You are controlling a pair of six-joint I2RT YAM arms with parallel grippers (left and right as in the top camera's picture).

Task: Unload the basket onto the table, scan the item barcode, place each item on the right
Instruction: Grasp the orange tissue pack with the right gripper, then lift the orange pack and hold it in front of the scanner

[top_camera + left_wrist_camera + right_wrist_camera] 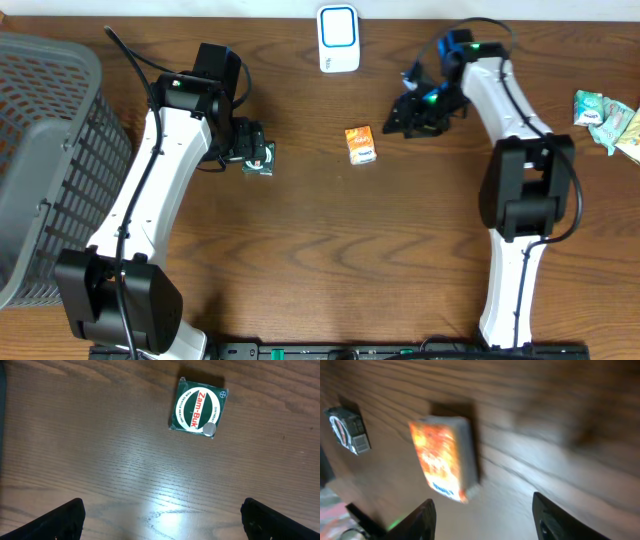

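A table (330,250) of dark brown wood was recorded, its long wavy grain carrying a soft sheen. A grey plastic basket (45,150), lattice-walled and round-rimmed, was noted at the left edge. A white scanner (338,38), rounded, with a blue-outlined face, was seen at the far edge. Pale green crinkled sachets (605,115) were logged at the right edge. The orange packet (361,143), a small glossy block, was found lying flat in front of the scanner, near the right gripper (482,510), whose black fingers were spread and touched nothing. A square green box (200,406) with a white oval label was observed beyond the left gripper (162,510), spread wide above bare wood.
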